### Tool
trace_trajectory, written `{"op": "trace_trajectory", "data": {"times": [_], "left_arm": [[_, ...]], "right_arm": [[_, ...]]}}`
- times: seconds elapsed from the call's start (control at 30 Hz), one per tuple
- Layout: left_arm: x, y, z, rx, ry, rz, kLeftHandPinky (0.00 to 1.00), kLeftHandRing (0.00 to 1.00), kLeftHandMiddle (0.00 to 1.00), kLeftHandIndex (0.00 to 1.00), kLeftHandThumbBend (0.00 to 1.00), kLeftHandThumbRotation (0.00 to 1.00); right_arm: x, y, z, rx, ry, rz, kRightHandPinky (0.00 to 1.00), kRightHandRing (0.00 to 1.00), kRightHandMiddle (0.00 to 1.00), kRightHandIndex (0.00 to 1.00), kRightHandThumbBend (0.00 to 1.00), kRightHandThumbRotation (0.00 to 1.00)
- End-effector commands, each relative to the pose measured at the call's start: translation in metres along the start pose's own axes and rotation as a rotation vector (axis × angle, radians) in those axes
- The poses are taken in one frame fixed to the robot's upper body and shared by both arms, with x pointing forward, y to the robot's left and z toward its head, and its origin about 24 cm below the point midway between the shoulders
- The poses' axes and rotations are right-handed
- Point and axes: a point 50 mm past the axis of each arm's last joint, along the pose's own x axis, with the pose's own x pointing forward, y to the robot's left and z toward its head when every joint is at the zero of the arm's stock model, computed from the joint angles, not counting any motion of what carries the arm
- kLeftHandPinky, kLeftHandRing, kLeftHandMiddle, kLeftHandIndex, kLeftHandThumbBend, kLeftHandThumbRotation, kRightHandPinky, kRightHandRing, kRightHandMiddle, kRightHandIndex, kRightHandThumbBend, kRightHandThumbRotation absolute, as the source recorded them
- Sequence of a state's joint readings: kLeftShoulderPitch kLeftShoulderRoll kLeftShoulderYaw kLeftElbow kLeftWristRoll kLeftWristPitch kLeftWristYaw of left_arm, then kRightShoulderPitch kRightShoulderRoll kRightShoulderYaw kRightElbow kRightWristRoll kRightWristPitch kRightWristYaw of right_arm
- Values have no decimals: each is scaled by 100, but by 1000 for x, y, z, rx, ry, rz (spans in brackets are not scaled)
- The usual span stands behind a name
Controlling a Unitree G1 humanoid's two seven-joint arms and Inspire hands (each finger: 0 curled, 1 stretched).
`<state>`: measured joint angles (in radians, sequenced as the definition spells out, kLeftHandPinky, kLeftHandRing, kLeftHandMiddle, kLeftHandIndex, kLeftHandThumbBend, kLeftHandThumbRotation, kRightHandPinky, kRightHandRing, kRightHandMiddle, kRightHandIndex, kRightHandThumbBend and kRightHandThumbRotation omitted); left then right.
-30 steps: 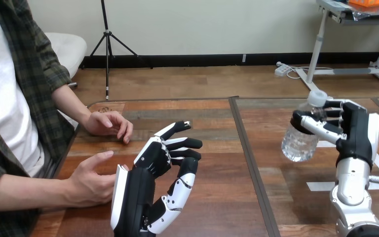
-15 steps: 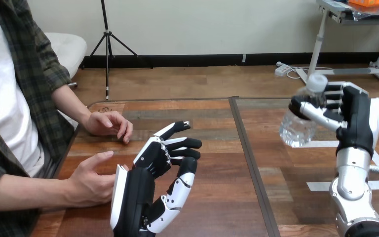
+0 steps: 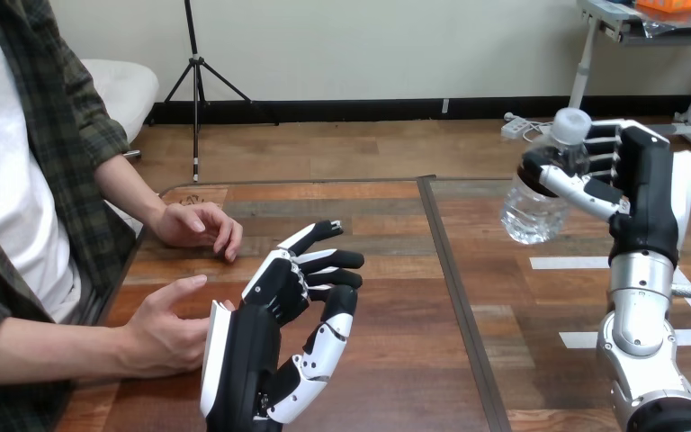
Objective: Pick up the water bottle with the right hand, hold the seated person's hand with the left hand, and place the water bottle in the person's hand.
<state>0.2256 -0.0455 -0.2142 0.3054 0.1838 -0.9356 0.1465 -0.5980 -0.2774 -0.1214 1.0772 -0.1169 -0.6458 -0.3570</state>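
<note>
At upper right the right hand (image 3: 645, 198) curls round the neck of the water bottle (image 3: 533, 214); thin plastic, probably light, slippery, crushable.

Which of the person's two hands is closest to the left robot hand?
The person's lower hand, right beside the left robot hand's back; the person's upper hand rests farther off on the table.

Likely a robotics lab, wooden table (image 3: 396, 378) marked with white tape (image 3: 569, 263), person (image 3: 18, 225) seated alongside
</note>
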Motion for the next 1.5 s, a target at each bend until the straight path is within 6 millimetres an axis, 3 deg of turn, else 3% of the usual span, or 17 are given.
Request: {"op": "trace_trajectory", "data": {"times": [0.0, 0.03, 0.33, 0.47, 0.97, 1.47], "left_arm": [[9, 5, 6, 58, -9, -9, 56, 65, 69, 77, 32, 33], [9, 7, 6, 75, 0, -15, 59, 67, 71, 77, 35, 27], [17, 28, 12, 360, 40, -81, 67, 77, 80, 78, 50, 7], [19, 35, 15, 454, 43, -93, 69, 79, 82, 79, 57, 3], [25, 68, 30, 888, 110, -149, 67, 85, 89, 83, 77, 1], [25, 98, 37, 1175, 173, -144, 78, 85, 86, 80, 88, 4]], "right_arm": [[12, 7, 31, 58, -160, 18, 34, 39, 45, 45, 73, 0], [11, 8, 31, 61, -163, 21, 33, 39, 45, 45, 74, 0], [9, 11, 34, 87, -181, 59, 34, 40, 45, 46, 74, 0], [7, 13, 35, 105, -192, 82, 35, 40, 46, 46, 72, 0], [-1, 21, 35, 114, -221, 136, 38, 42, 46, 47, 74, 0], [-7, 28, 32, 149, -223, 221, 39, 42, 47, 48, 74, 0]]}}
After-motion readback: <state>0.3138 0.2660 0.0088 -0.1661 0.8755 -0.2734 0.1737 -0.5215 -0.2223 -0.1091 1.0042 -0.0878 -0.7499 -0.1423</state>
